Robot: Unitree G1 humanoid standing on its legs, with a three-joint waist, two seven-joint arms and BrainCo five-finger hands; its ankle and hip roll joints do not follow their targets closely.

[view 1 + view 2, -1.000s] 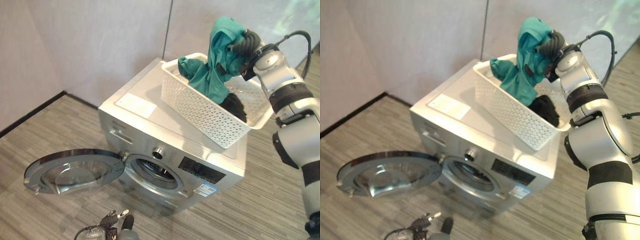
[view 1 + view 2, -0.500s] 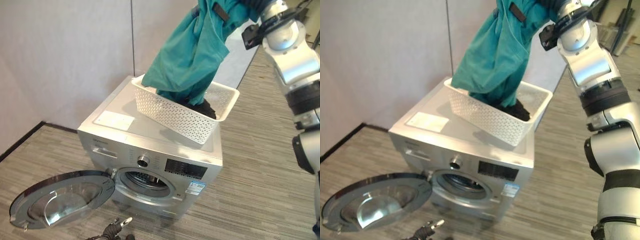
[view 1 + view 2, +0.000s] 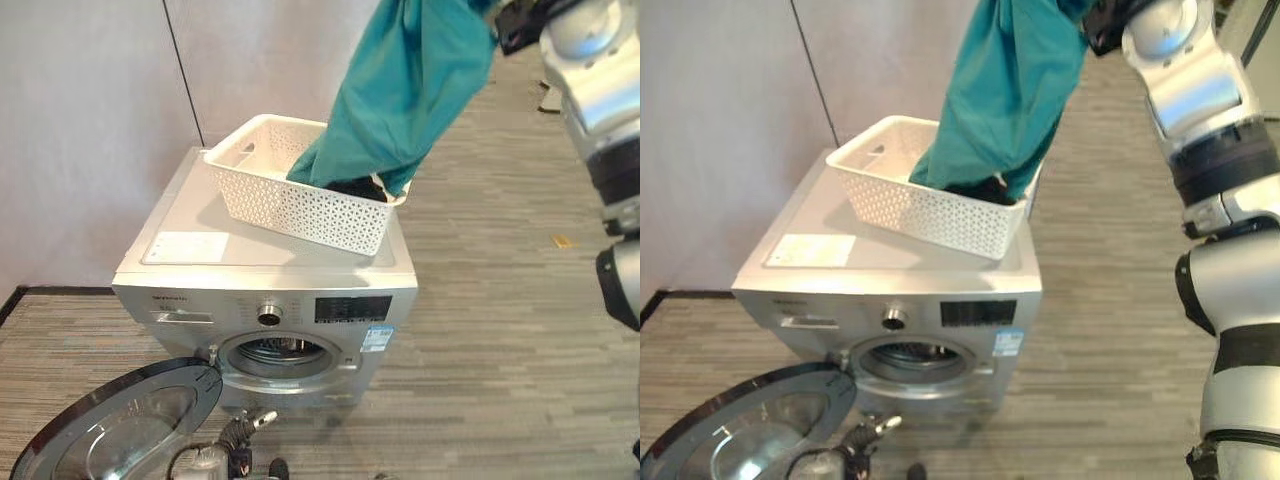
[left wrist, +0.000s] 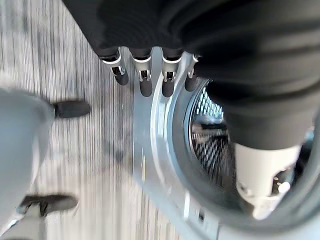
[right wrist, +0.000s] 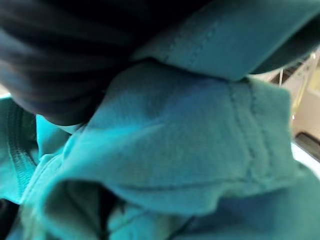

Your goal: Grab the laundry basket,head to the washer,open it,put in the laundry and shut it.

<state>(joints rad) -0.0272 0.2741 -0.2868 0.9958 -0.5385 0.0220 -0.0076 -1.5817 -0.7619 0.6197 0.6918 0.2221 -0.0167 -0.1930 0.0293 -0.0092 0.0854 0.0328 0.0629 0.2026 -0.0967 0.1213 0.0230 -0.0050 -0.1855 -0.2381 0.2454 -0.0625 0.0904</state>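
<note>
We see the right hand [image 5: 60, 60] raised high at the far right, its dark cover bunched into the teal garment [image 3: 405, 95]; its fingers are nearly closed on it. The garment hangs down with its lower hem inside the white laundry basket [image 3: 290, 205], over a dark item [image 3: 355, 186] at the basket's right end. The basket sits on top of the washer [image 3: 265, 300], its right end at the washer's right edge. The washer door [image 3: 120, 430] lies swung open to the near left, leaving the drum opening [image 3: 275, 355] unblocked. The left hand [image 4: 145, 75] hangs low by that opening, fingers straight and holding nothing. Bare floor [image 3: 520, 380] lies to the washer's right.
</note>
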